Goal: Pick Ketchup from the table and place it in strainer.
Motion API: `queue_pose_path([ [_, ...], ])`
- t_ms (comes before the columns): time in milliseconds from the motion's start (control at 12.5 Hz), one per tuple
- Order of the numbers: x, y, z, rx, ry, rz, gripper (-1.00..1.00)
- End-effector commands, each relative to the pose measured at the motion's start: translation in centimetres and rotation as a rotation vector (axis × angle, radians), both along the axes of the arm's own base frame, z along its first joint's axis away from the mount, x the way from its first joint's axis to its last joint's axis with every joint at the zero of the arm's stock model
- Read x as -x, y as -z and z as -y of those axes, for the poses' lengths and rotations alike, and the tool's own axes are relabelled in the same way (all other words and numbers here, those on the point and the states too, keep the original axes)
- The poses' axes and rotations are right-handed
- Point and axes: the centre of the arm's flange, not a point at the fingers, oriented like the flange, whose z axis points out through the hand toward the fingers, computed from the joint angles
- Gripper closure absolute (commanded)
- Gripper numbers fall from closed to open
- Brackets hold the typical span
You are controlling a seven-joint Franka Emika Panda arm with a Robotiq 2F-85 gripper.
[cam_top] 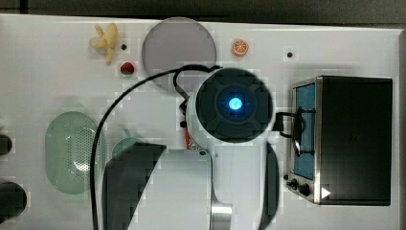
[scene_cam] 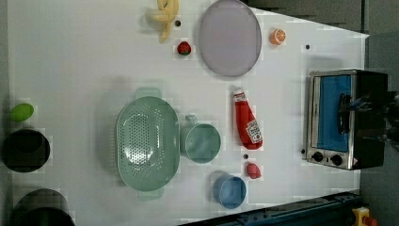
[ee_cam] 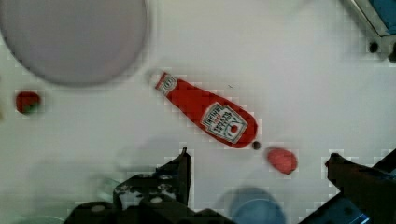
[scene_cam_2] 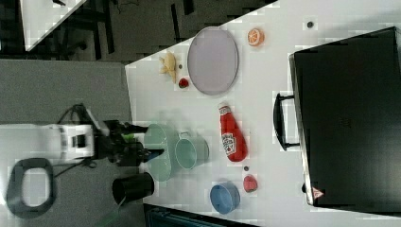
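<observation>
One white bench [scene_cam: 94,61] carried everything. A toaster oven [scene_cam: 346,117] was set against one end edge, with a large grey plate [scene_cam: 229,36] near an adjoining long edge. The strainer [scene_cam: 147,143] was found toward the opposite end edge, a teal cup [scene_cam: 202,142] just beside it. The Ketchup [scene_cam: 247,123] was laid flat on the bench between that cup and the oven, apart from both, its cap turned toward the plate. A blue cup [scene_cam: 229,190] and a small red fruit [scene_cam: 253,170] were seen near the bottle's base. The hand [ee_cam: 259,175] was held above the bottle, fingers spread fully, nothing gripped.
</observation>
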Motion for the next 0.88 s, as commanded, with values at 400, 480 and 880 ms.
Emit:
queue_pose_path([
  [400, 0.8, 11.9, -2.7, -0.058, -0.639, -0.003, -1.00],
  [480, 0.9, 13.3, -2.8, -0.061, -0.725, 0.018, -1.00],
  [880, 1.7, 22.0, -2.8, -0.083, -0.891, 0.042, -1.00],
])
